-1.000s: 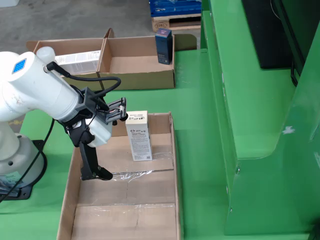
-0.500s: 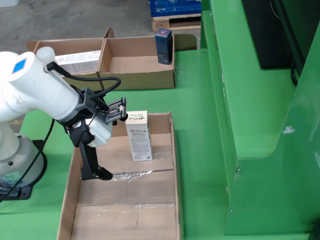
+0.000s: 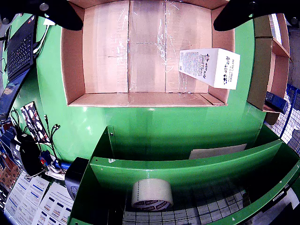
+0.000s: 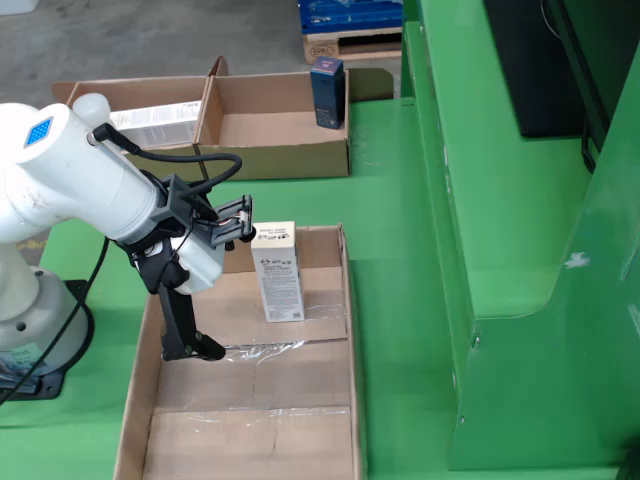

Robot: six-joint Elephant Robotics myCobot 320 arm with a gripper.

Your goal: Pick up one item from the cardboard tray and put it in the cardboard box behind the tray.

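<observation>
Your white carton (image 4: 277,272) stands upright in the cardboard tray (image 4: 330,400), near its far right corner in the fixed view. It carries small black print, too fine to read. Your gripper (image 4: 215,300) sits just left of it, fingers (image 3: 56,11) spread wide, holding nothing. Cardboard box (image 4: 270,120) behind has 2 compartments; a dark blue carton (image 4: 327,92) stands at its right end.

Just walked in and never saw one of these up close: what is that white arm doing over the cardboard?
A white robot arm hangs its pincer over a flat cardboard tray. One white carton stands upright in the tray, to the right of the pincer in the fixed view. The pincer is open and holds nothing. Behind the tray sits a divided cardboard box, with a dark blue carton at its far corner.
</observation>
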